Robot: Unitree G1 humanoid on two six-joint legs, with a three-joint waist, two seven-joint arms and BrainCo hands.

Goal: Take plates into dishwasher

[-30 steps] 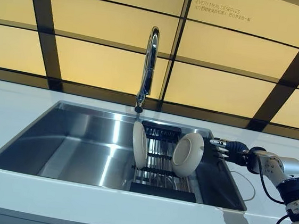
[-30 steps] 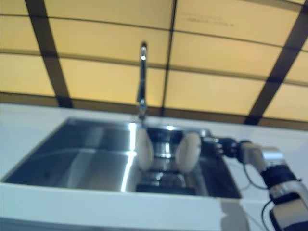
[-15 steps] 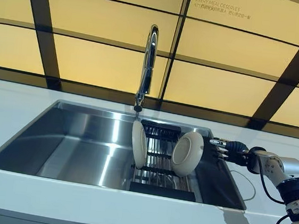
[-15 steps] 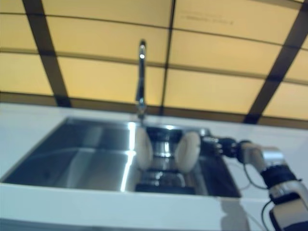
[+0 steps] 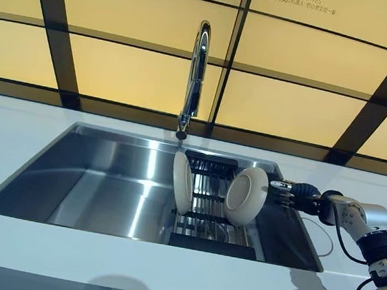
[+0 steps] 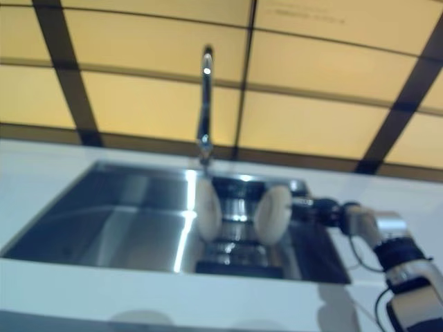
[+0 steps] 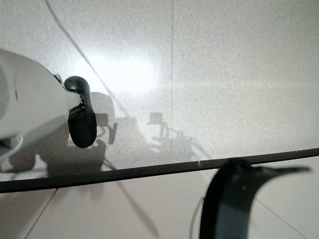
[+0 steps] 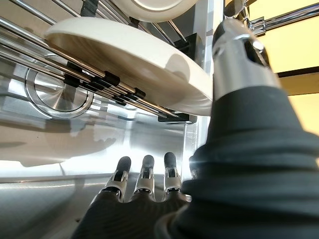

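The right hand (image 5: 292,194) reaches in from the right over the sink's right edge, its dark ribbed cover toward the counter and its silver, dark-tipped fingers (image 8: 144,174) pointing toward the rack. In its own wrist view the fingers lie straight in a row with nothing between them and the thumb (image 8: 234,45), so the hand is released and holds nothing. It sits just beside the nearer plate without a visible touch.

That right plate (image 5: 245,195) is cream-coloured, stands on edge in the black dish rack (image 5: 207,216) and leans a little, its underside turned toward the front. From the wrist view its rim rests among the rack's metal bars (image 8: 99,74). A second cream plate (image 5: 182,182) stands upright at the rack's left side, seen almost edge-on, apart from the first with open bars between them. Both plates are therefore in the rack inside the sink, not in any dishwasher that can be seen.

The rack occupies the right part of the stainless steel sink (image 5: 92,183). A tall chrome faucet (image 5: 195,76) rises behind the sink, its spout ending just above the left plate. White countertop (image 5: 15,126) surrounds the basin, and behind it stands a wall of amber panels (image 5: 131,76) split by dark bands.

The left hand shows in neither head view; its wrist camera sees its dark finger and a white robot part over a speckled pale floor (image 7: 224,74)
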